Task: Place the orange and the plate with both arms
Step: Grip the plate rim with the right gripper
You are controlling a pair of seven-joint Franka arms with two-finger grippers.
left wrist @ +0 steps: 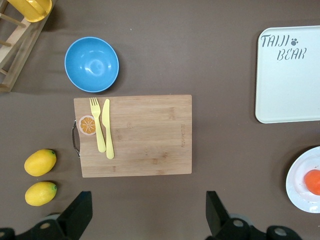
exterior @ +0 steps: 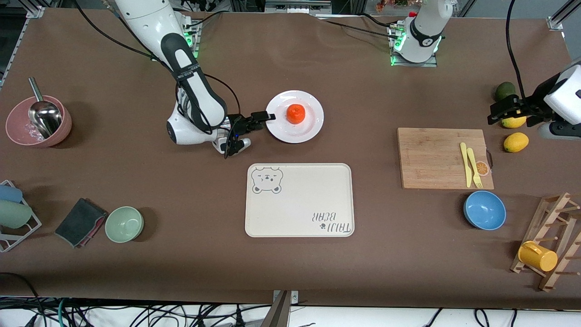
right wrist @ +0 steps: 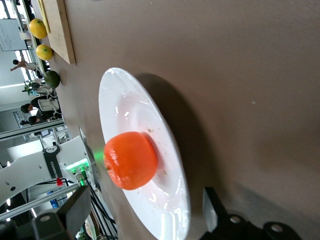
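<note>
Orange [exterior: 296,113] could roll off plate [exterior: 295,131] if the right end effector [exterior: 268,117], spread at its nine-o'clock rim, tilts it; left end effector [exterior: 513,111] waits released.

Glossy white arm shells with black joint bands, black cables trailing off them, green lights at both bases, black fingers [exterior: 268,117]
</note>
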